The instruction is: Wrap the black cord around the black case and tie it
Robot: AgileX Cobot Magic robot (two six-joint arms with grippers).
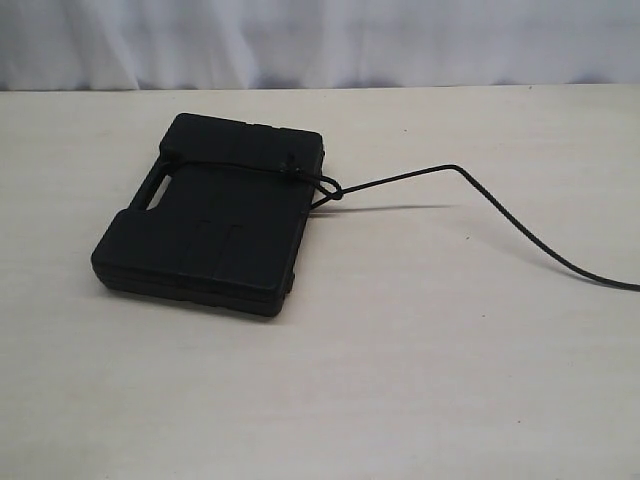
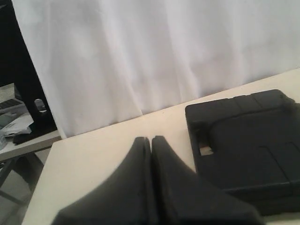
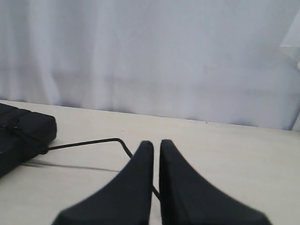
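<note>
Where the black case [image 1: 205, 225] lies: flat on the pale worktop [image 1: 400, 380], left of centre in the exterior view, with its handle slot [image 1: 155, 188] facing left. It makes a steady base for wrapping.
Black cord [image 1: 400, 178]: one pass lies across the far part of the lid and ends in a small knot [image 1: 291, 171] near the right edge, with a loop [image 1: 332, 190] just off it. The free length runs right, raised above its own shadow, then bends and leaves the frame.
Task stage: judged largely done, since both wrap and knot are in place.
Left end effector [image 2: 151, 139]: fingers pressed together and empty, near the case but apart from it.
Right end effector [image 3: 156, 143]: fingers closed to a slit. The cord passes behind them, and I cannot tell whether it is pinched.
</note>
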